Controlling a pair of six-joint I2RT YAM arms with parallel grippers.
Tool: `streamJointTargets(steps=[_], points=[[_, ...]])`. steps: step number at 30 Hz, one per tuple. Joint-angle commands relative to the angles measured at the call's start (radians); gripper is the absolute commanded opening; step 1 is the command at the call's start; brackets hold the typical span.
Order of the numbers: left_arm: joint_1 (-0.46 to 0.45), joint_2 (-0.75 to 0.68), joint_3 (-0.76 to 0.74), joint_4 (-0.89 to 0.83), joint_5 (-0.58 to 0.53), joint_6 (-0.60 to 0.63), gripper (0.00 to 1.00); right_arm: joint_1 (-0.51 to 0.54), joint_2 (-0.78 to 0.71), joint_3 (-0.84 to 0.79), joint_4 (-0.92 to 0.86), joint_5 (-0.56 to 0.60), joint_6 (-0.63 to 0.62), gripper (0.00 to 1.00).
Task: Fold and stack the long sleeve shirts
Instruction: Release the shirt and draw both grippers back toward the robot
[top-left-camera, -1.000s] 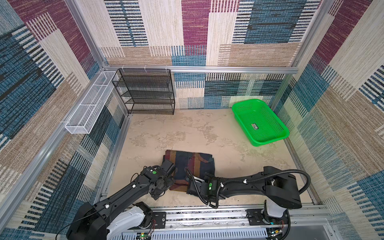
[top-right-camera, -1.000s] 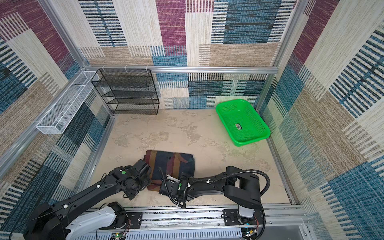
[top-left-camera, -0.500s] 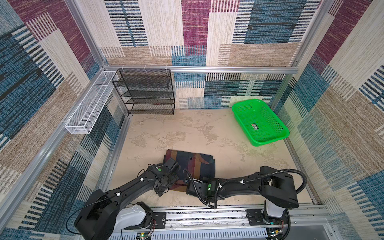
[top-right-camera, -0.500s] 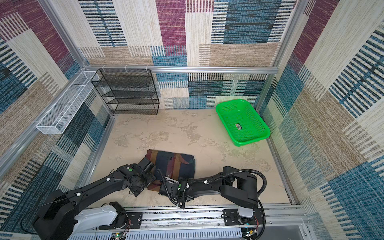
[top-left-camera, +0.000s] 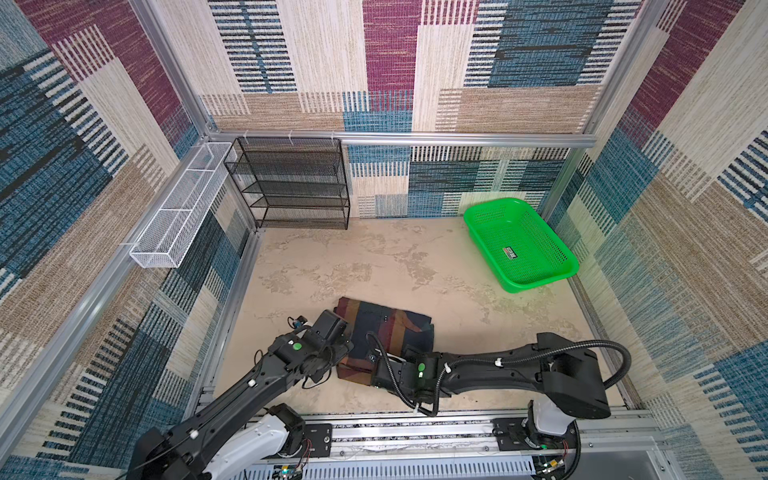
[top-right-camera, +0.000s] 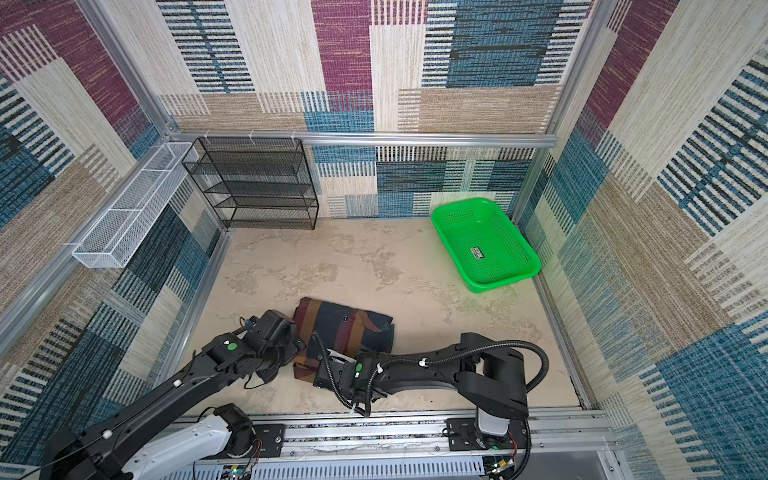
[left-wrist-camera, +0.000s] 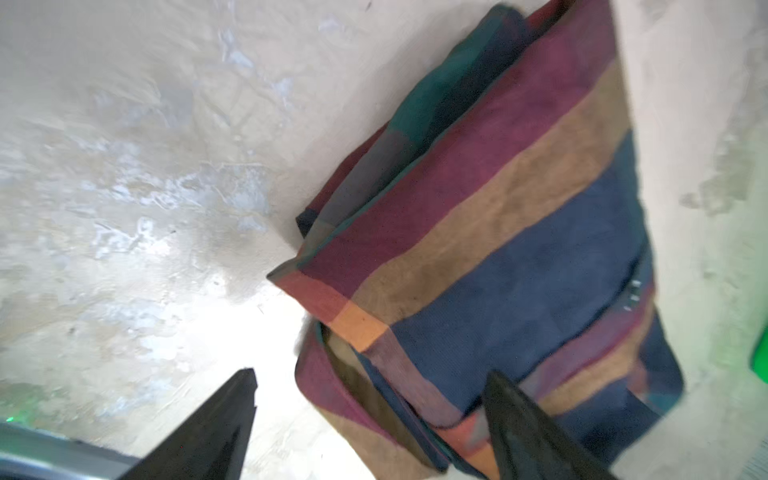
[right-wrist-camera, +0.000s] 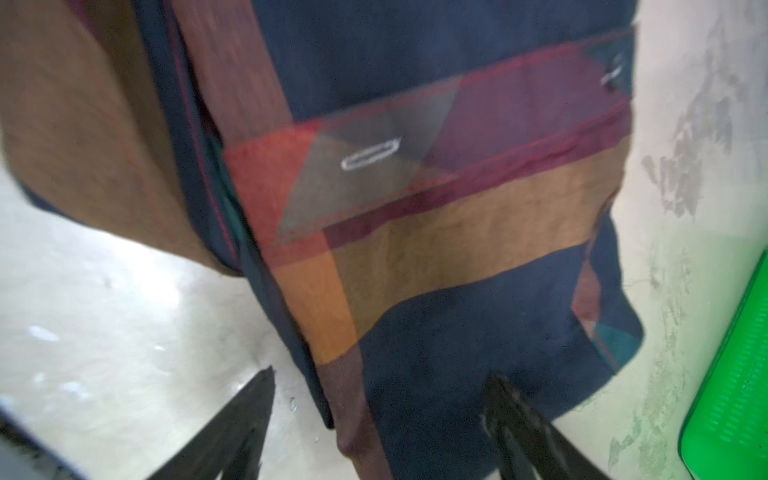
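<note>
The long sleeve shirt (top-left-camera: 388, 330) (top-right-camera: 347, 330) lies folded into a thick plaid rectangle near the front of the table in both top views. My left gripper (top-left-camera: 341, 353) (left-wrist-camera: 372, 376) is at its left edge and stands open; one fingertip (left-wrist-camera: 247, 376) is over bare table and the other is over the cloth. My right gripper (top-left-camera: 374, 365) (right-wrist-camera: 382, 376) reaches in low from the right to the shirt's near edge. It is open too, straddling the folded edge (right-wrist-camera: 353, 415) without pinching it. In the wrist views the shirt (left-wrist-camera: 498, 232) (right-wrist-camera: 436, 199) shows several stacked layers.
A green plastic basket (top-left-camera: 519, 245) (top-right-camera: 484, 245) sits at the back right. A black wire rack (top-left-camera: 291, 183) stands against the back wall. A white wire basket (top-left-camera: 178, 208) hangs on the left wall. The beige table (top-left-camera: 374, 257) is walled on three sides.
My left gripper has risen a little at the shirt's left edge. My right gripper has stayed at about the same spot on the near edge. The shirt lies much as before.
</note>
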Motion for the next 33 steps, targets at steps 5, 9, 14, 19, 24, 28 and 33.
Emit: streamJointTargets(steps=[5,9,14,19,24,28,33], points=[[0.138,-0.175,0.171,-0.335,-0.104,0.238,0.91,0.077,0.004,0.143,-0.028,-0.003,-0.030,0.92],[0.251,-0.190,0.272,-0.402,-0.115,0.389,0.92,0.108,0.143,0.240,-0.028,0.014,-0.057,0.93],[0.291,-0.163,0.329,-0.405,-0.102,0.458,0.92,0.113,0.284,0.298,0.002,0.063,-0.095,0.93],[0.300,-0.168,0.390,-0.435,-0.175,0.519,0.92,0.113,0.355,0.326,-0.001,0.063,-0.105,0.93],[0.302,-0.207,0.434,-0.457,-0.273,0.550,0.92,0.097,0.414,0.315,-0.002,0.138,-0.102,0.93],[0.302,-0.225,0.426,-0.457,-0.274,0.552,0.92,0.059,0.452,0.302,-0.031,0.149,-0.104,0.91],[0.302,-0.230,0.424,-0.452,-0.278,0.553,0.92,0.025,0.449,0.266,-0.050,0.093,-0.120,0.86]])
